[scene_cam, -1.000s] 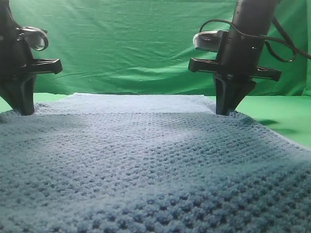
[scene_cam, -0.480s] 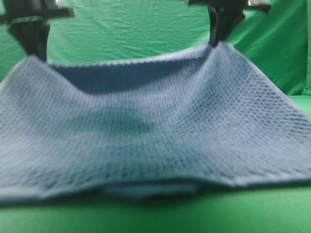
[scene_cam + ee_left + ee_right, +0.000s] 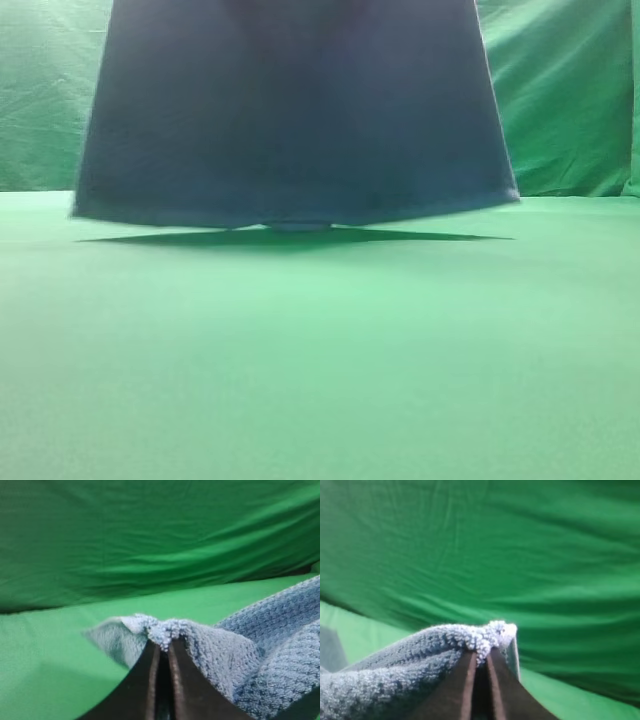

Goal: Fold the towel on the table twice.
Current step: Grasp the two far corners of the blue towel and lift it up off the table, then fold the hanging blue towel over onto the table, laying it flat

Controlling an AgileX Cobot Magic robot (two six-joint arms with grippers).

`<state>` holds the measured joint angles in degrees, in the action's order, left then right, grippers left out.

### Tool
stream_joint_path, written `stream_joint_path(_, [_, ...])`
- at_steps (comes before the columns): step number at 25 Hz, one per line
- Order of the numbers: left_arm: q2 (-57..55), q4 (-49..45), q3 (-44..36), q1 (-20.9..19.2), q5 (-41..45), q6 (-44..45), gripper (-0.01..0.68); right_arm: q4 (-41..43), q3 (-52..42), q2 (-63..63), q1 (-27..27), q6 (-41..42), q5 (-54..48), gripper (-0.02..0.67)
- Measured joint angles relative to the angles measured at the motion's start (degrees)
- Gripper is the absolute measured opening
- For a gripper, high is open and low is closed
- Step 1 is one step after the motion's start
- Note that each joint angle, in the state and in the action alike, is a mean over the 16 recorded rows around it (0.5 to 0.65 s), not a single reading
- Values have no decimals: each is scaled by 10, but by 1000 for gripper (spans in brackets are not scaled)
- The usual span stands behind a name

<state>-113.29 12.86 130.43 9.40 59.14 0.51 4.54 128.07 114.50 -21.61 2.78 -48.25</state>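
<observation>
Above table (image 3: 320, 380) — towel (image 3: 290, 110) hanging; left end effector (image 3: 162, 647), right end effector (image 3: 482, 655) — each pinching towel edge.

From the high view I can't see either gripper; the top edge cuts off the towel (image 3: 290, 110) at twelve o'clock. It looks dark and blurry, so I can't see its bumps. It hides the middle of the backdrop cloth (image 3: 560, 100). I can't tell if its bottom edge touches the table (image 3: 320, 380).
</observation>
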Motion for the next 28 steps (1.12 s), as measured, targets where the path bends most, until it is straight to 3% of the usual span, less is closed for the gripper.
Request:
stream_joint_path(5, [5, 7, 28, 0, -9, 14, 0, 31, 35, -5, 0, -3, -8, 0])
stream_joint_path(11, [13, -8, -17, 0, -1, 18, 0, 60, 6, -12, 0, -11, -43, 0])
stream_joint_path(20, [70, -19, -150, 0, -6, 17, 0, 77, -96, -56, 0, -23, -85, 0])
stream_joint_path(28, [179, -11, -320, 1, -57, 17, 0, 59, -226, -142, -1, -26, -75, 0])
